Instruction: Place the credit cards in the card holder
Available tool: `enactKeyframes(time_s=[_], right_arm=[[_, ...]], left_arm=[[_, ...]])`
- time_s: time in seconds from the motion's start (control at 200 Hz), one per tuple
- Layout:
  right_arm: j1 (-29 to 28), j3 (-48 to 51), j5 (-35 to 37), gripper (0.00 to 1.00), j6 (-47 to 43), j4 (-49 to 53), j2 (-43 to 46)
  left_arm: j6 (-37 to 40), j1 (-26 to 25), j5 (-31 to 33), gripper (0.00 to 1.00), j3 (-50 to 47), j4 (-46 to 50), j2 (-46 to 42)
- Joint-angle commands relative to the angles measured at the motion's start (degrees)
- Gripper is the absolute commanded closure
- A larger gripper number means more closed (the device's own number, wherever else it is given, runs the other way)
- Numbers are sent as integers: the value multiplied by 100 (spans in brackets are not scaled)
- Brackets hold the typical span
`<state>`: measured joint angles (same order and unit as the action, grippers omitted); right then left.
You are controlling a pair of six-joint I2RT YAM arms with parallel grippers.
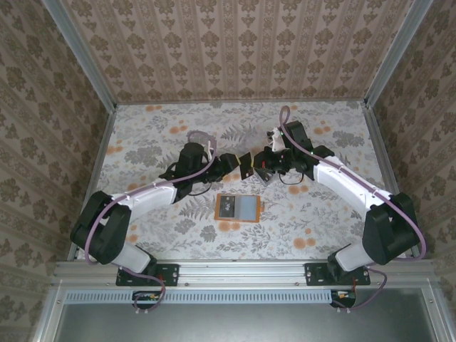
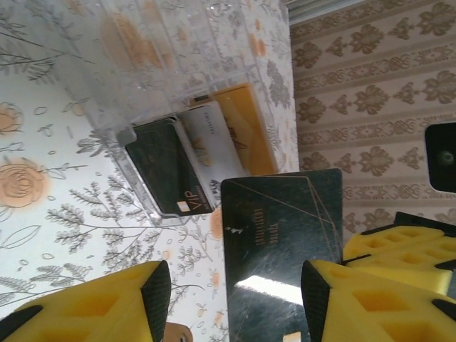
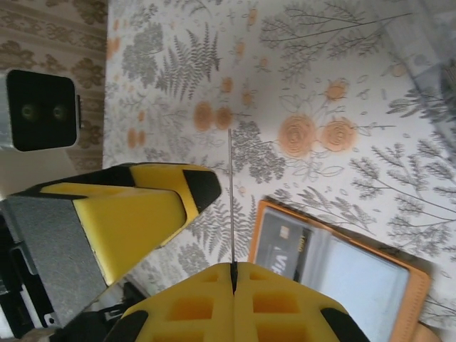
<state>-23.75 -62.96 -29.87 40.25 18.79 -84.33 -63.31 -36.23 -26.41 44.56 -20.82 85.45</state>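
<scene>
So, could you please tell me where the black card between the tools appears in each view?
Top external: the black card is mid-table, just beyond the card holder.
Left wrist: the card, face-on, lower centre, between the left tool's fingers.
Right wrist: the card, edge-on, a thin vertical line above the shut right tool.
Shared landmark: the floral table cover.

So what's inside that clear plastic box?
Three cards side by side: a black card, a white card and a yellow card. The held black card in front covers the yellow one's end.
</scene>
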Motion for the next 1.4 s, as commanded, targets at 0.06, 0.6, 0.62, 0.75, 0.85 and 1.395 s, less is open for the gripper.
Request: enactKeyframes(time_s=[0.06, 0.6, 0.62, 0.75, 0.85, 1.395], right_arm=[[46, 230, -521, 100, 497, -707, 198], [56, 389, -511, 100, 632, -879, 61], [63, 389, -511, 100, 634, -887, 58], [55, 385, -557, 100, 629, -892, -26], [58, 390, -548, 100, 623, -894, -63], [71, 529, -491, 92, 673, -883, -173]], left_arm=[[-255, 64, -357, 47, -59, -522, 119], [-363, 98, -380, 81, -178, -784, 85], [-354, 98, -375, 81, -180, -779, 80], [-353, 116, -389, 87, -210, -795, 60], [-357, 125, -371, 93, -254, -786, 10], [-220, 221, -256, 100, -579, -663, -279]])
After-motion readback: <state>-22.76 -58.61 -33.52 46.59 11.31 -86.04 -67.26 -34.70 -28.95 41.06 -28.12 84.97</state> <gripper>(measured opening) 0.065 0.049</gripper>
